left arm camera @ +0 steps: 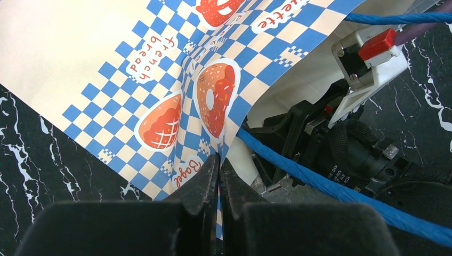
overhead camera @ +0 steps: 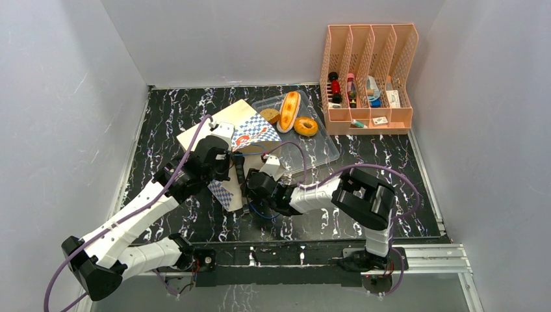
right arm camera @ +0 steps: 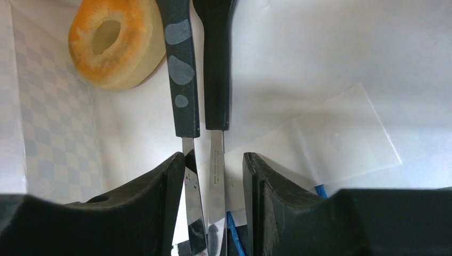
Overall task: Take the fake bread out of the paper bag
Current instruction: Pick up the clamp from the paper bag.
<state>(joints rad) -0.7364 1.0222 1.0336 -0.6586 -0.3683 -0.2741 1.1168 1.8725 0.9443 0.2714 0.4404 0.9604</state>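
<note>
The paper bag point(overhead camera: 250, 133) lies on its side on the black marble table, mouth toward the arms. My left gripper point(left arm camera: 219, 166) is shut on the bag's checkered edge point(left arm camera: 213, 106) and holds the mouth up; it also shows in the top view point(overhead camera: 224, 174). My right gripper point(right arm camera: 214, 160) is inside the bag, jaws partly open astride a pair of metal tongs point(right arm camera: 205, 80) with black tips. A golden ring donut point(right arm camera: 114, 42) lies deeper in the bag, left of the tongs. A long bun point(overhead camera: 288, 110), a donut point(overhead camera: 305, 125) and a brown roll point(overhead camera: 269, 116) lie on the clear tray point(overhead camera: 325, 148).
A pink desk organiser point(overhead camera: 367, 78) with small items stands at the back right. A blue cord handle point(left arm camera: 330, 186) runs across in front of the right arm's wrist point(left arm camera: 368, 58). Grey walls close in the table on three sides.
</note>
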